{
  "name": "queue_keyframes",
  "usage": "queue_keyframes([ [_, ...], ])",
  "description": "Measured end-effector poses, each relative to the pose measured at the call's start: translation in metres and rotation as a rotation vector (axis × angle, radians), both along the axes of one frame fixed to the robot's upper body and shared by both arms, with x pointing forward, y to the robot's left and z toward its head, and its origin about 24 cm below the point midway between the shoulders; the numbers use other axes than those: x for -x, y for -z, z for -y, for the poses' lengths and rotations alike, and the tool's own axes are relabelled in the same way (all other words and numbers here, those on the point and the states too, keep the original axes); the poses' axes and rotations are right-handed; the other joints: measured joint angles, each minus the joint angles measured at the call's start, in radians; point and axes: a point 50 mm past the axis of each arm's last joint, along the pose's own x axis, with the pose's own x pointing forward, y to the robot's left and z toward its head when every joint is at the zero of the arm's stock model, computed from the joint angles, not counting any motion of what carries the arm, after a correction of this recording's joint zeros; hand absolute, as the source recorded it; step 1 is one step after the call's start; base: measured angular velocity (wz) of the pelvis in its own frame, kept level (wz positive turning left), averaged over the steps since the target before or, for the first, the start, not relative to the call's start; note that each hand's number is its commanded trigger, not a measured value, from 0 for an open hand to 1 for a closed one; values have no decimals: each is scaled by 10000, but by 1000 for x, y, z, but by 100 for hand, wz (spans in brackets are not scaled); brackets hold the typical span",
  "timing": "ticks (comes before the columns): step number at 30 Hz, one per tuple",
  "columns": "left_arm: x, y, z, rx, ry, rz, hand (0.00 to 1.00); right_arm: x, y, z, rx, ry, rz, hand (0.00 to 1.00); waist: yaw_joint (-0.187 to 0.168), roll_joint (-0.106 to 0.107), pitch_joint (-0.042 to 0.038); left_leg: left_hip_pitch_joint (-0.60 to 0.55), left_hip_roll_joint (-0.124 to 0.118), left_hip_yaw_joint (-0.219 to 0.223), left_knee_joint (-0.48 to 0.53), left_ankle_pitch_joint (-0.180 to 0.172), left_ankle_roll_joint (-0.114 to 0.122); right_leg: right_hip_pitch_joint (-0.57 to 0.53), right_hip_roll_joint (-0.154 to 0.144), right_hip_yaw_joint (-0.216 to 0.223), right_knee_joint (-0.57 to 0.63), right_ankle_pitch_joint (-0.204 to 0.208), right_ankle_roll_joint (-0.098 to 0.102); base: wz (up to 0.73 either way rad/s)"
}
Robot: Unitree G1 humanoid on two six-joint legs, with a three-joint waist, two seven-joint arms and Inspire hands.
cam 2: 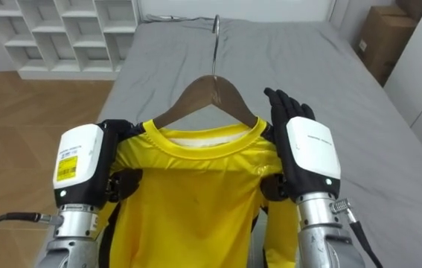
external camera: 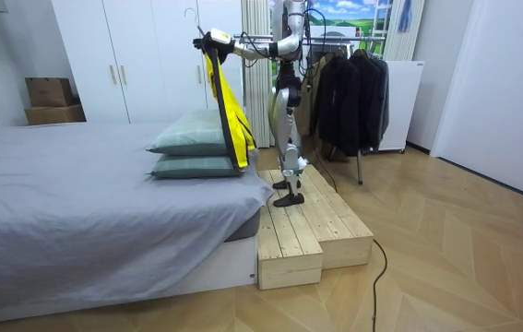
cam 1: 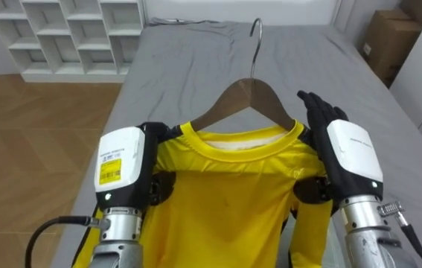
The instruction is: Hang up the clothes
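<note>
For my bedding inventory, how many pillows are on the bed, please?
2: the upper pillow lies on the lower pillow at the end of the bed by the wooden platform; the yellow shirt may hide more.

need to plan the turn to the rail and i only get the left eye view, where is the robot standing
Observer: On a wooden platform at the head end of the bed, next to two stacked pillows.
Operator: ok and where's the rail from there
Observer: A clothes rack with dark jackets on it stands behind the robot, toward the room view's right.
Operator: shirt hanging free or dragging on something
Observer: The yellow shirt hangs down from the raised arms in front of the pillows. I cannot tell whether it touches them.
</note>
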Motion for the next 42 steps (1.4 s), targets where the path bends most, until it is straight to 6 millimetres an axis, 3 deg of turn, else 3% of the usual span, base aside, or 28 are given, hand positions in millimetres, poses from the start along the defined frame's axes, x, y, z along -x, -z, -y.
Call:
queue_keyframes([
  [11,-1,-1,1,-364,56,-71,100,-18,11,4,87,258,-501,0,-64,1,2,-91,-23,-55,45,1,1,-63,7,-36,1,0,0,0],
  [18,-2,1,1,-523,121,-365,100,-18,21,7,47,450,-826,0,-65,17,9,-107,-41,-129,46,1,1,-56,5,-108,3,0,0,1],
  [24,-2,1,0,-660,140,-434,100,-17,30,5,-243,701,-794,0,-35,99,60,-95,-52,-146,122,1,2,-12,-7,-128,1,0,0,0],
  [26,-2,1,0,-684,146,-433,100,-17,31,6,-287,743,-769,20,-22,109,67,-95,-52,-143,124,1,2,-8,-7,-127,1,0,0,0],
  [27,-2,1,1,-809,150,-403,100,-18,33,6,-317,753,-847,45,-21,108,66,-95,-50,-143,153,1,2,7,-7,-126,1,0,0,0],
  [28,-2,1,1,-870,153,-389,100,-18,34,6,-341,768,-906,55,-21,108,66,-95,-51,-143,169,1,2,15,-8,-127,1,0,0,0],
  [29,-2,1,1,-952,156,-383,100,-18,36,6,-473,809,-985,74,-22,114,63,-94,-54,-143,185,1,2,26,-11,-128,1,0,0,0],
  [30,-2,1,1,-1025,157,-384,100,-18,39,5,-580,848,-1064,100,-38,115,63,-87,-53,-146,187,1,2,37,-10,-128,0,0,0,0],
  [42,-3,1,-1,-1085,95,-518,100,-17,45,6,-658,944,-1333,100,-47,121,59,-83,-53,-149,206,1,2,59,-10,-130,-3,0,0,0],
])
